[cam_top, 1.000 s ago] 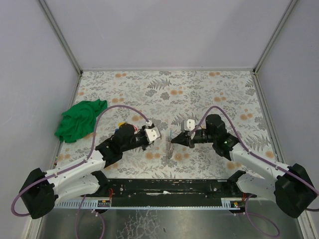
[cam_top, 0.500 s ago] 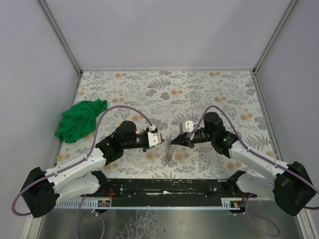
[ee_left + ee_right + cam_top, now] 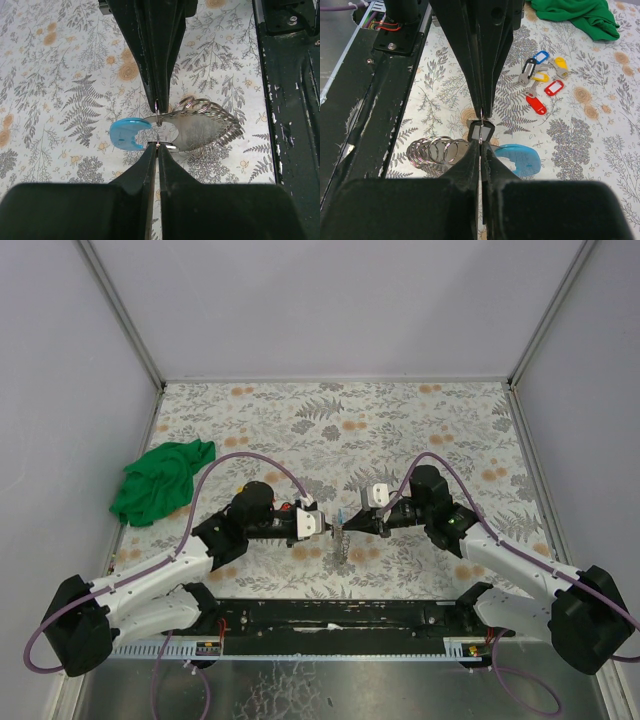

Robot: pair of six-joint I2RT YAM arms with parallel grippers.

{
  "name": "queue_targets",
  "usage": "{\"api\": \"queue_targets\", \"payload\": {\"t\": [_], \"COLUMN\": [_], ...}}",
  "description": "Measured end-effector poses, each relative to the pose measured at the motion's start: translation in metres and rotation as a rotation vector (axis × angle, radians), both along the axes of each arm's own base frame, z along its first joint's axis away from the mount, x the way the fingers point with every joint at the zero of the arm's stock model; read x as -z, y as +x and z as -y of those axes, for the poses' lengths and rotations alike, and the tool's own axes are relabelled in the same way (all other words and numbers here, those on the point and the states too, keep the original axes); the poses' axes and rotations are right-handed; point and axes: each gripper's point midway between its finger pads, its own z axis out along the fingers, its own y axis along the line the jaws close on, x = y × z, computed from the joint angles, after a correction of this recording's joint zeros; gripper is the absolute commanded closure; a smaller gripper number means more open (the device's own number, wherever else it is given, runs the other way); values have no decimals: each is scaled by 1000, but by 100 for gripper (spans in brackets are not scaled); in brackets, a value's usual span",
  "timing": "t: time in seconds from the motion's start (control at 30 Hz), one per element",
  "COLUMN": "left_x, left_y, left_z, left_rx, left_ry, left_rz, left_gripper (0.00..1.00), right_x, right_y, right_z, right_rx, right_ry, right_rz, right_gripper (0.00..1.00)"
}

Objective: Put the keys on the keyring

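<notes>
**Both grippers closed on the keyring (image 3: 340,537), tip to tip at the middle of the flowered table (image 3: 420,420).**

A green cloth (image 3: 160,480) lay at the far left. The keys (image 3: 540,78), with red, blue, yellow and black tags, lay loose in a cluster on the table. They showed plainly only in the right wrist view, because from above the left arm (image 3: 190,560) hid most of them. The left gripper (image 3: 157,146) was pinched shut on a thin metal edge of the keyring. Its own camera showed a light-blue tab (image 3: 127,134) and a fanned stack of metal rings (image 3: 210,122). The right gripper (image 3: 481,140) was likewise clamped shut. Only its camera showed the small black-framed clasp (image 3: 481,132) caught between the two tips.
</notes>
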Motion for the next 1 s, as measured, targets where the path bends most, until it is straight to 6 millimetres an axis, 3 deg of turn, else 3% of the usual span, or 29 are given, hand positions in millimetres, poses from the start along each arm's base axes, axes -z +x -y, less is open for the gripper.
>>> {"api": "queue_targets", "payload": {"t": [1.0], "left_x": [0], "left_y": [-1], "left_z": [5], "left_rx": [5], "left_ry": [8], "left_rz": [-59], "left_gripper": [100], "right_x": [1], "right_y": [1], "right_z": [0], "right_rx": [2], "right_ry": [-4], "right_rz": [4], "right_gripper": [100]}}
